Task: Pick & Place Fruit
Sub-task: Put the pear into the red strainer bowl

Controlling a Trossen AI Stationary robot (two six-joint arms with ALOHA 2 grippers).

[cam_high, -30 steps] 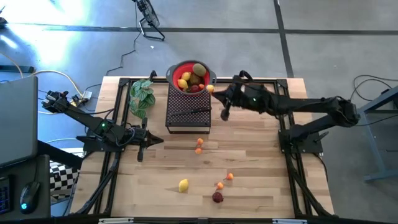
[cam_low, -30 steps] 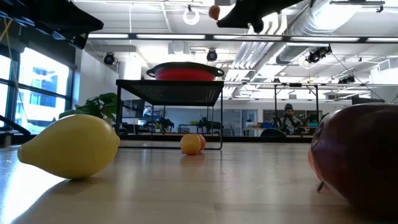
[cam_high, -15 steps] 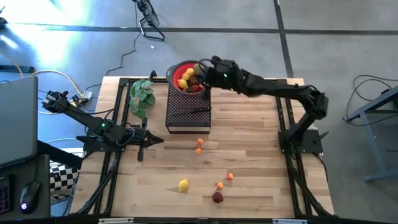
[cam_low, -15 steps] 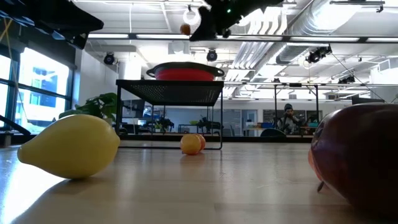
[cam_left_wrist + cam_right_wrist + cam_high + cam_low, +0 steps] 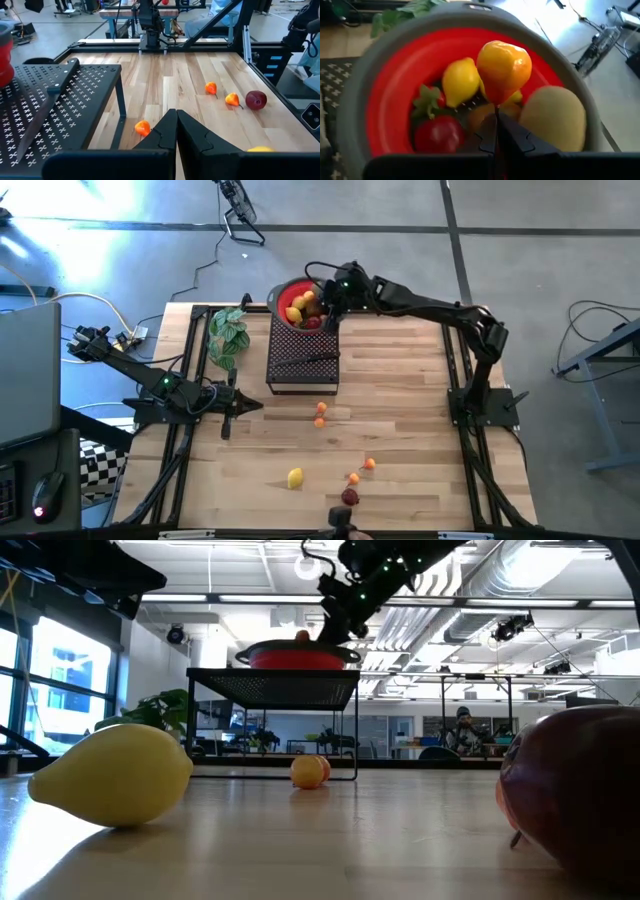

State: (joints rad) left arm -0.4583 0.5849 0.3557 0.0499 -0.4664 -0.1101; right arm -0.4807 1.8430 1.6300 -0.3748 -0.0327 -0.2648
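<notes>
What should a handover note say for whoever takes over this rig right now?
Right gripper: shut on a small orange fruit by its stem, over the red bowl on the black perforated stand.
Left gripper: shut, empty, parked at the table's left side.
Done: bowl already holds a lemon, a red fruit, a strawberry and an olive-green fruit.
Left: release the orange fruit; then collect from the table two small orange fruits near the stand, two more, a yellow lemon and a dark red fruit near the front edge.
</notes>
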